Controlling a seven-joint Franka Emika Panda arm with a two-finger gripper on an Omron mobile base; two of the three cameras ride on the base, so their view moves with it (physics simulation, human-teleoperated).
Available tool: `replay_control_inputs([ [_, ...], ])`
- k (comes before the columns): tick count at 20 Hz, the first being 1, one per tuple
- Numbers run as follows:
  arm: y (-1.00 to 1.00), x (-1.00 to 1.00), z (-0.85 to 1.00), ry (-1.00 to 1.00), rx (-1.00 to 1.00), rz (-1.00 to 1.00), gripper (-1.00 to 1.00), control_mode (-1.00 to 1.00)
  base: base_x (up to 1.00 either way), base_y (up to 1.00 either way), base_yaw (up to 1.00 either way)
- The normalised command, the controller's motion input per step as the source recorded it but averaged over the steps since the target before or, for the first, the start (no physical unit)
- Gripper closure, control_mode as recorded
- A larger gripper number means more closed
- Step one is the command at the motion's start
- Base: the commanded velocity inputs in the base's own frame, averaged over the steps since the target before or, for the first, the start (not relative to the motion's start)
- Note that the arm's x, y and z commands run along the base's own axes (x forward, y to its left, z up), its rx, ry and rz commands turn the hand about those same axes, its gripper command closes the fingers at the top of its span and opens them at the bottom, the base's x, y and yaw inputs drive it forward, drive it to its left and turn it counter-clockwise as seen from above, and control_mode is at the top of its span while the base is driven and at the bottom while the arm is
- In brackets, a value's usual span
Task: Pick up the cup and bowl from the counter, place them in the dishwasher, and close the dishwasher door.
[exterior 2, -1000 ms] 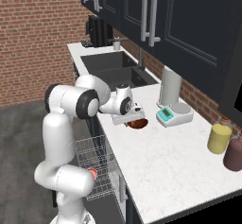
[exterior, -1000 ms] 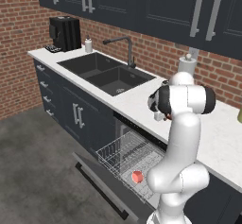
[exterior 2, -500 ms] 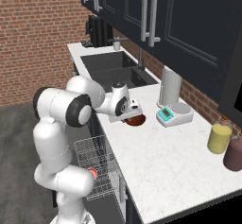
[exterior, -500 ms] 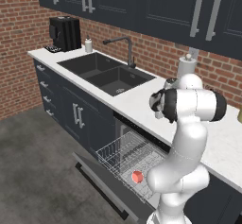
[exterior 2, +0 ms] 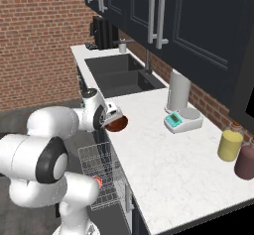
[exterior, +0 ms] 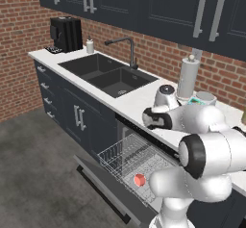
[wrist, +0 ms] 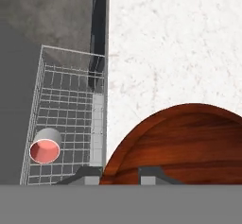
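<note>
Reddish-brown, shallow round wooden-looking bowl (wrist: 182, 145) pinched at its rim by the narrow-set gripper (wrist: 121, 173).
It looks light, stiff and smooth, so the thin rim is the sensible hold; the fingertips (wrist: 89, 173) straddle the near edge, closed to a small gap, the bowl above the white marbled counter (wrist: 175, 53). Beyond the fingers' left, the small grey-white cup (wrist: 46, 145) lies in the silver wire rack (wrist: 66, 105).
</note>
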Motion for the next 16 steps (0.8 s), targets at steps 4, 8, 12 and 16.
replay_control_inputs([
  [4,1.00,-0.47,1.00,0.24,0.00,0.09,1.00,-1.00,0.00,0.00,0.00],
  [8,1.00,-0.48,0.99,0.33,0.00,0.08,1.00,-1.00,0.00,0.00,0.00],
  [12,0.70,-0.41,0.25,0.17,0.09,0.04,1.00,-1.00,0.00,0.00,0.00],
  [16,0.54,-0.24,-0.58,0.11,0.20,0.04,1.00,-1.00,0.00,0.00,0.00],
])
